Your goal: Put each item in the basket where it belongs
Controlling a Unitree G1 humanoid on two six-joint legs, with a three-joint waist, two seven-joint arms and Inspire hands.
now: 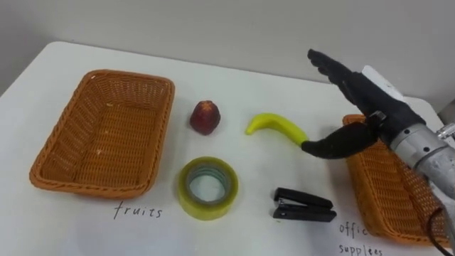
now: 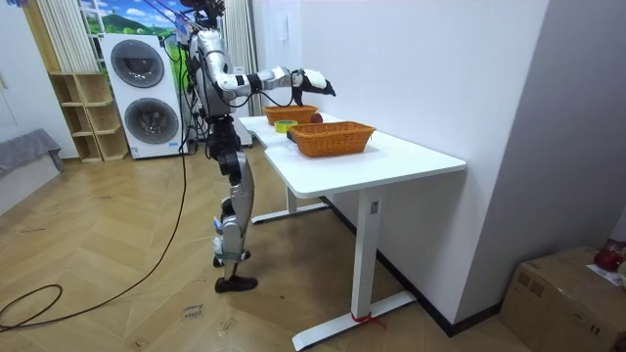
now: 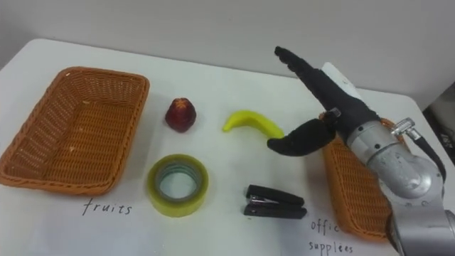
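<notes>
Right hand (image 1: 359,99) is hovering spread, thumb wide of straight fingers, holding nothing; banana (image 1: 274,126) is lying on the table (image 1: 242,82) just beside it; likely light, smooth, bruisable; its thick middle is offering the surest grasp.

Handwritten "fruits" (image 1: 138,210) and "office supplies" (image 3: 327,247) on the table (image 1: 234,163)

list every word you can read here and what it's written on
"fruits": handwritten on the white table, before the left orange wicker basket.
"offic": handwritten on the table before the right orange wicker basket; ending unclear.
"supplees": just beneath that.
No readable print on the yellow tape roll or the black stapler.
</notes>
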